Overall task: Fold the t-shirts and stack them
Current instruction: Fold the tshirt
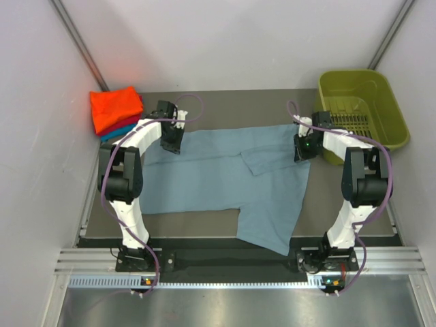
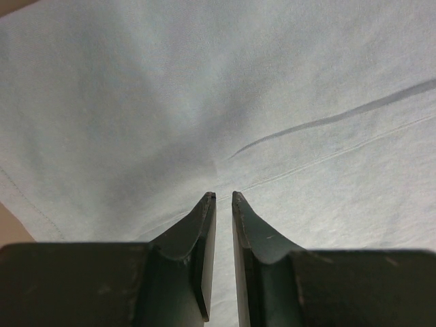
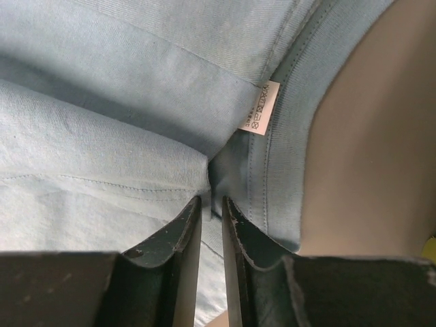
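The large grey-blue t-shirt (image 1: 225, 177) lies spread on the table, a flap folded over near its middle and its lower right part hanging to the front edge. My left gripper (image 1: 170, 139) is at the shirt's far left corner, its jaws (image 2: 223, 196) closed to a thin gap with the cloth (image 2: 204, 102) lying below them. My right gripper (image 1: 304, 150) is at the shirt's far right edge, its jaws (image 3: 212, 199) closed on a fold of cloth (image 3: 102, 136) beside the collar band (image 3: 293, 102) and a white label (image 3: 261, 107). Folded orange (image 1: 116, 107), red and teal (image 1: 122, 131) shirts are stacked at the far left.
An olive-green plastic basket (image 1: 361, 112) stands at the far right, just beyond my right gripper. White walls close in on both sides. The dark table top (image 1: 231, 102) shows behind the shirt and along the front edge.
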Action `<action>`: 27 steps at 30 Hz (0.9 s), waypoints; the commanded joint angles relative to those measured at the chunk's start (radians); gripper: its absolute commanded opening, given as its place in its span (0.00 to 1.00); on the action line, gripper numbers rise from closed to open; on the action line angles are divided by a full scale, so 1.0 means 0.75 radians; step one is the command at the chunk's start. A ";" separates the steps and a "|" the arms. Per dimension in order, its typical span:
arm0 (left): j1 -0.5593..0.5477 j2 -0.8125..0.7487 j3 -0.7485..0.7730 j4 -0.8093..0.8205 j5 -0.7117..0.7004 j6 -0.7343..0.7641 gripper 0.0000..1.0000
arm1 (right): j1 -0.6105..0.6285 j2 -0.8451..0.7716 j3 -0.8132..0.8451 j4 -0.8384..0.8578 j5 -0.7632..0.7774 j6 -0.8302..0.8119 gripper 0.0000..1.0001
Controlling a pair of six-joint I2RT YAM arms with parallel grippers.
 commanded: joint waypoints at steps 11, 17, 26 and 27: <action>-0.003 -0.027 0.005 0.017 -0.002 -0.015 0.21 | 0.052 0.025 0.050 0.020 -0.017 -0.025 0.05; -0.003 -0.019 0.003 0.024 0.004 -0.017 0.21 | 0.050 -0.039 0.036 0.000 0.002 -0.029 0.00; -0.003 0.016 0.031 0.022 0.027 -0.023 0.21 | 0.058 -0.235 -0.025 -0.057 -0.045 0.026 0.00; -0.003 0.018 0.035 0.022 0.033 -0.025 0.21 | 0.058 -0.241 -0.032 -0.064 -0.047 0.024 0.00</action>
